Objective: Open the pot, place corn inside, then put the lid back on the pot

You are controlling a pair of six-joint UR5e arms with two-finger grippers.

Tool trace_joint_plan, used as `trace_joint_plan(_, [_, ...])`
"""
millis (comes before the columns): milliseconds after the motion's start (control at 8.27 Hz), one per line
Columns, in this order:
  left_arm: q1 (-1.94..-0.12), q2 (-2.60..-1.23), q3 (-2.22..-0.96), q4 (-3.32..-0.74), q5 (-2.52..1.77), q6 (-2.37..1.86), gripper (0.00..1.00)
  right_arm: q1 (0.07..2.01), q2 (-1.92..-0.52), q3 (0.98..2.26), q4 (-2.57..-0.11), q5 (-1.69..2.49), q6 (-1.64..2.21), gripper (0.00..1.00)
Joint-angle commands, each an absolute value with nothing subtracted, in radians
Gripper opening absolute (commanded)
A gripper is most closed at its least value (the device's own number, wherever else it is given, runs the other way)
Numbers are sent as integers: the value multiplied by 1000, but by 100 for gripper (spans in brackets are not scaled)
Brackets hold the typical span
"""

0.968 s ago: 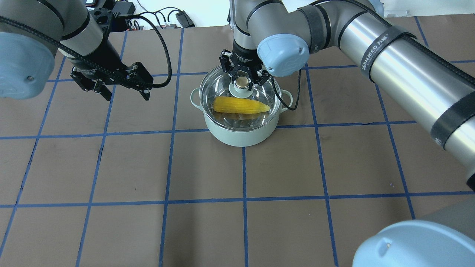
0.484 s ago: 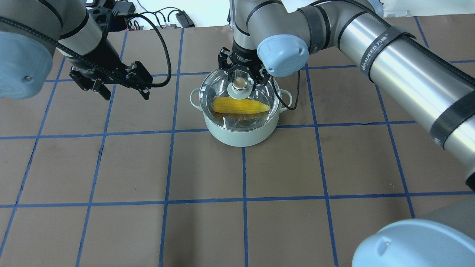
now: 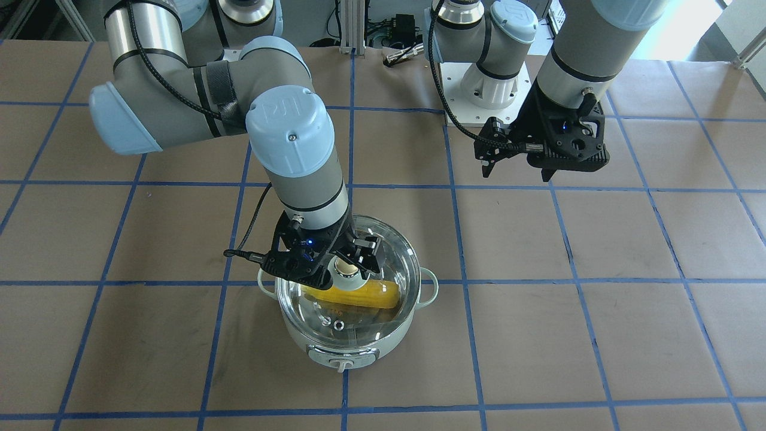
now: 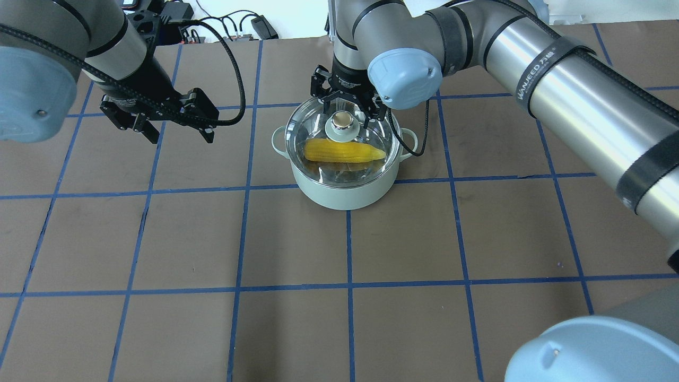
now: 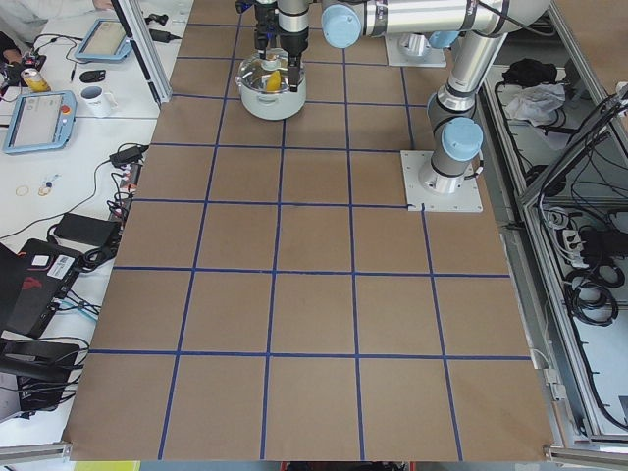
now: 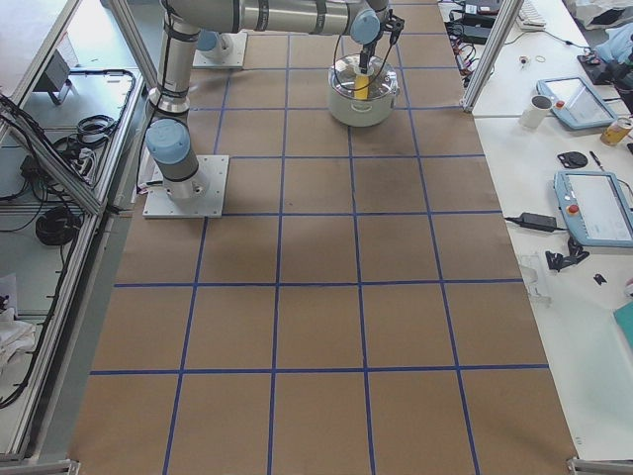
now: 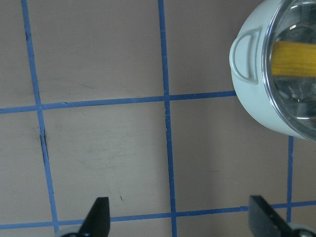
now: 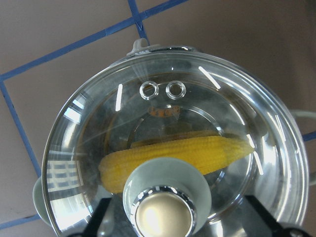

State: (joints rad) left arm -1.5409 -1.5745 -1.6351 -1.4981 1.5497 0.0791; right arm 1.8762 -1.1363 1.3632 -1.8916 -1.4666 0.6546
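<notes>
Pot (image 4: 345, 197): one, pale mint green, standing on the brown table (image 4: 297, 329) over a crossing of blue tape lines (image 4: 241, 233).
Lid (image 4: 310, 123): one, clear glass, seated level on the pot's rim. You read the contents through it.
Corn (image 4: 345, 151): one yellow cob, lying across the inside of the pot beneath the lid.
Right gripper (image 4: 347, 112): directly above the lid, spread wide to either side of the cream knob (image 8: 160, 217). The right wrist view shows clear gaps on both sides, so it grips nothing.
Left gripper (image 4: 180, 137): well apart from the pot, over bare table. Its jaws stand wide with nothing between them.
Hidden, front-facing view: the right gripper covers one end of the corn and part of the knob.
Hidden, right wrist view: both fingers (image 8: 269, 217) are cut off by the lower edge, and the knob's pale green base masks part of the cob.
Cut off, left wrist view: the pot runs off the right edge, so you get only one loop handle (image 7: 239, 54) and a strip of corn.
Hard to make out: in both side views the pot is small and far away. You cannot judge the jaws from there.
Count, pot fittings: two loop handles, one front control knob (image 3: 342, 363).
Count, lid fittings: two metal-ringed vent holes (image 8: 148, 89), side by side.
Count, grippers: two.
</notes>
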Motion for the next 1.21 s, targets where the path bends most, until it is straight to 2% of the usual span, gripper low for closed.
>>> trace_joint_plan(0, [-1542,-1575,-1638,-1496,1549,78,100,1856,-1247,1358,-1792,-1569,411,100])
trace_joint_plan(363, [-1542,-1585,-1632,-1493,1548,63,100,1720,-1420,1376,-1642,-1595,67,100])
trace_joint_plan(605, [-1542,-1583,-1632,-1493,1551,51,100,1698,-1494,1396,-1550,-1586,41,100])
trace_joint_plan(1089, [-1542,-1582,-1634,-1493,1548,49,100,1690,-1496,1425,-1552,-1598,-32,100])
